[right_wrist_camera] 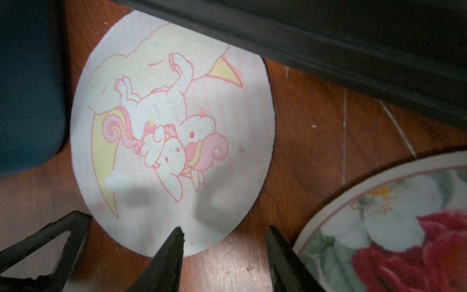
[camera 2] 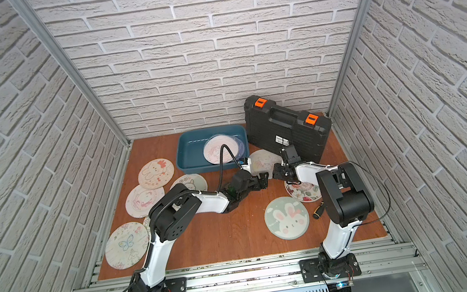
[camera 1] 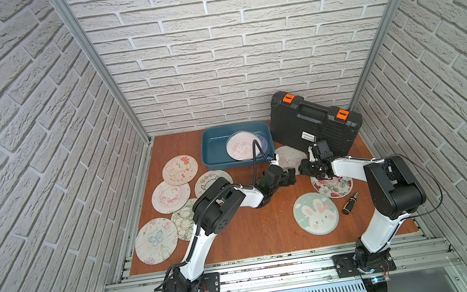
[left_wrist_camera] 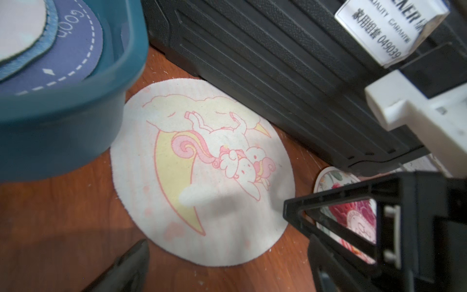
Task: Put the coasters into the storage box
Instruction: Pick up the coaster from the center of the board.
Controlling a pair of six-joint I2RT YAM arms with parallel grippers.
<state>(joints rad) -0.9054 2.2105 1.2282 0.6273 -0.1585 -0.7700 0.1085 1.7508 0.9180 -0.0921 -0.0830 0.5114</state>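
Unicorn coaster (camera 1: 290,157) on the table (camera 1: 255,237), outside the box, nothing gripped.
Both top views: storage box (camera 1: 214,152) sits at the back, a few coasters (camera 1: 241,151) in it; the unicorn one lies flat between it and the black case (camera 1: 313,122), other coasters (camera 1: 170,195) loose on both sides. Left gripper (camera 1: 290,176) and right gripper (camera 1: 304,169) face each other just in front of it. Left wrist: unicorn coaster (left_wrist_camera: 202,172) flat on the wood, storage box (left_wrist_camera: 75,121) just beside; one left finger (left_wrist_camera: 129,265) off to the side, claw spread wide, empty. Right wrist: right gripper (right_wrist_camera: 225,228) fingertips apart at the coaster's near edge, nothing between them; floral coaster (right_wrist_camera: 391,227) near.
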